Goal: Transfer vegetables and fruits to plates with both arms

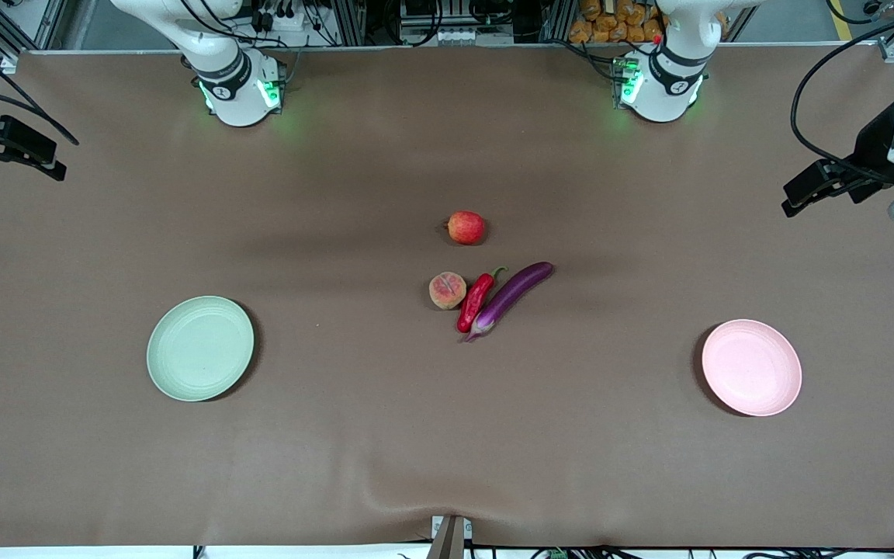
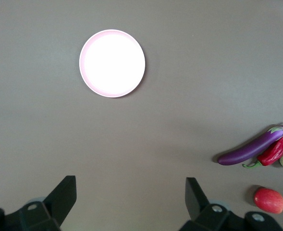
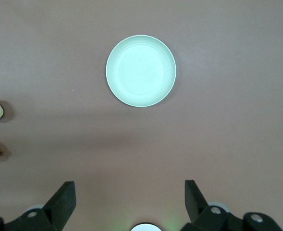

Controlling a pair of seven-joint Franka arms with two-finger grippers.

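In the front view, four pieces of produce are seen grouped at the table's middle: one apple (image 1: 466,227), farthest from the camera, then one peach (image 1: 447,290), one chili pepper (image 1: 476,301) and one eggplant (image 1: 511,298) lying side by side. Two plates are counted, a green plate (image 1: 199,348) toward the right arm's end and a pink plate (image 1: 751,367) toward the left arm's, probably so that each arm is served by its own. Neither plate is yet filled.

In the left wrist view, the left gripper (image 2: 130,201) is held high over bare table, fingers apart, nothing gripped.

In the right wrist view, the right gripper (image 3: 130,201) is likewise spread and empty, poised above the table.
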